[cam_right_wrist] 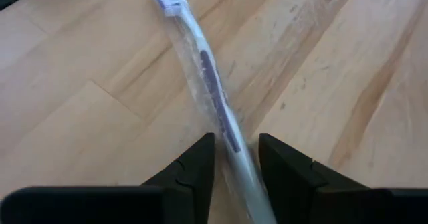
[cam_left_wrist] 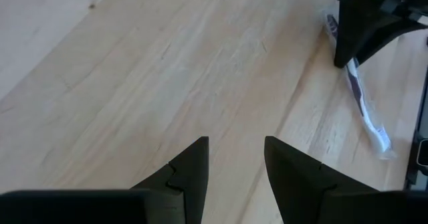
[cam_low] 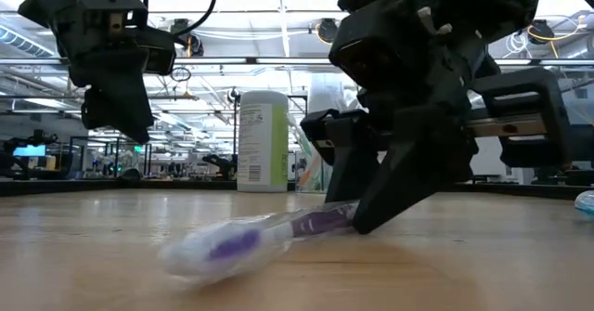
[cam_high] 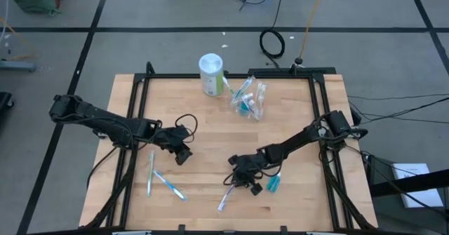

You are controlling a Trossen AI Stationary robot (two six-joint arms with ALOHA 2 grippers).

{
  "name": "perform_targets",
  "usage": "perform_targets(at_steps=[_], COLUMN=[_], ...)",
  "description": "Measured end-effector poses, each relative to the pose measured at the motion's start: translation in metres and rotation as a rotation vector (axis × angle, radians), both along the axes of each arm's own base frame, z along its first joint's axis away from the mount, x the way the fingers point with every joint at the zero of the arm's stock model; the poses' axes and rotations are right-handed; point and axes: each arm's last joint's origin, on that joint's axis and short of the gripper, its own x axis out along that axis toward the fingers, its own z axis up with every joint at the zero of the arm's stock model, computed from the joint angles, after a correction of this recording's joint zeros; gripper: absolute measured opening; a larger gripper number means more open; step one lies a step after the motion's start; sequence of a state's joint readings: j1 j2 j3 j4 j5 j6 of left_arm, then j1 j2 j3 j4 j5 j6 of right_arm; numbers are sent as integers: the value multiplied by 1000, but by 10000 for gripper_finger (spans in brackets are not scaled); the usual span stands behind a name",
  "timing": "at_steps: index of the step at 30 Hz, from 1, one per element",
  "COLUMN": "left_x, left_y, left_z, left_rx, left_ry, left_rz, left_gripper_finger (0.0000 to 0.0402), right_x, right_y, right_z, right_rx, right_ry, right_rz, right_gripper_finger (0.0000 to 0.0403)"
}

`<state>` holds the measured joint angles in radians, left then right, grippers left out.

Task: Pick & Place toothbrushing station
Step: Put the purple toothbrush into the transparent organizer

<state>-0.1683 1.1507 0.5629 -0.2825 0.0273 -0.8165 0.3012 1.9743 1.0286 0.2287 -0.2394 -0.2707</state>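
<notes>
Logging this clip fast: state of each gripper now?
Left gripper: open, empty, above bare table.
Right gripper: fingers around a wrapped toothbrush on the table; grip cannot be told.

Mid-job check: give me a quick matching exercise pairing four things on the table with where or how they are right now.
Things:
1. right gripper
2. left gripper
3. white canister
4. teal toothpaste tube

States:
a. upright at the table's far edge
b. open above bare wood
c. lying on the wood beside the right gripper
d. fingers straddling the purple toothbrush

Pairs: 1-d, 2-b, 3-a, 4-c
</notes>
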Motion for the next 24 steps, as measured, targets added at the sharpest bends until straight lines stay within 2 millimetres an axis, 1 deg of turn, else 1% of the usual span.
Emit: perform_targets(at_steps=[3,5,7,9,11,13,15,18,20,22,24], left_x=[0,1,3,6,9,12,14,18,21,24,27], left_y=[-1,-2,-2,-3,-3,-4,-4,-4,-3,-1,1], left_z=[0,1,3,6,9,13,15,21,25,29,35], left_rx=[0,-2,12,66,161,283,405,596,723,851,957], left_ry=[-4,-17,-54,-109,-173,-244,-303,-388,-432,-464,-498], left_rz=[-5,-7,-28,-95,-199,-320,-427,-535,-577,-588,-562], left_gripper_finger=[147,147,147,147,147,147,147,147,147,147,147], right_x=[-1,-1,-1,-2,-4,-5,-7,-8,-8,-5,-3], right_y=[0,0,-3,-10,-17,-22,-29,-48,-61,-73,-84], right_z=[-2,1,10,21,40,62,82,107,117,120,119], right_rx=[-26,-26,-22,-19,-35,-46,-51,-49,-30,7,32], right_ry=[2,-11,-29,-43,-92,-176,-250,-342,-364,-379,-366], right_rz=[24,27,20,4,9,23,30,-21,-82,-144,-195], right_gripper_finger=[73,43,19,17,23,28,26,18,18,18,21])
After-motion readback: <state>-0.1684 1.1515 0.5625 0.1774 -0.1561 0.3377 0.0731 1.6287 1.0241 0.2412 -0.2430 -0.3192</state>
